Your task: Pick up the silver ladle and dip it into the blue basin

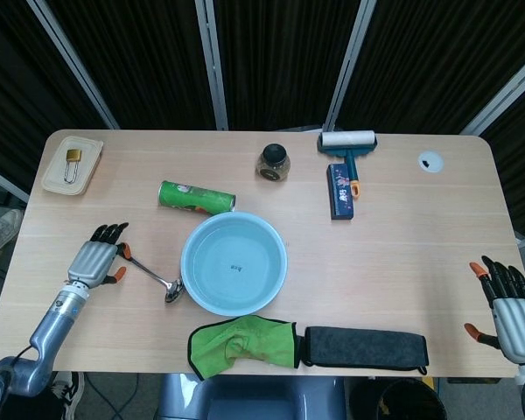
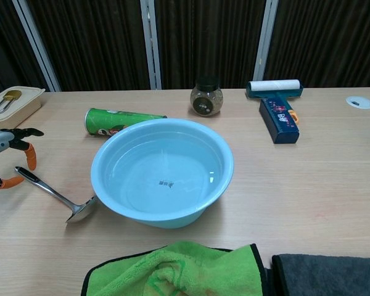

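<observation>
The silver ladle [image 1: 153, 273] [image 2: 52, 193] lies flat on the table left of the blue basin [image 1: 234, 263] [image 2: 162, 171], its bowl almost touching the basin's rim and its black-tipped handle pointing away to the left. The basin is empty. My left hand [image 1: 96, 259] [image 2: 6, 154] is down at the handle's end with its fingers spread and nothing in them. My right hand [image 1: 510, 307] stays at the table's near right corner, fingers apart and empty; the chest view does not show it.
A green can [image 1: 196, 197] lies on its side behind the basin. A jar [image 1: 275, 162], a lint roller [image 1: 348, 142] and a blue box [image 1: 340, 191] stand further back. A tray with a padlock [image 1: 71, 164] sits far left. Green [image 1: 243, 345] and grey [image 1: 363, 346] cloths line the front edge.
</observation>
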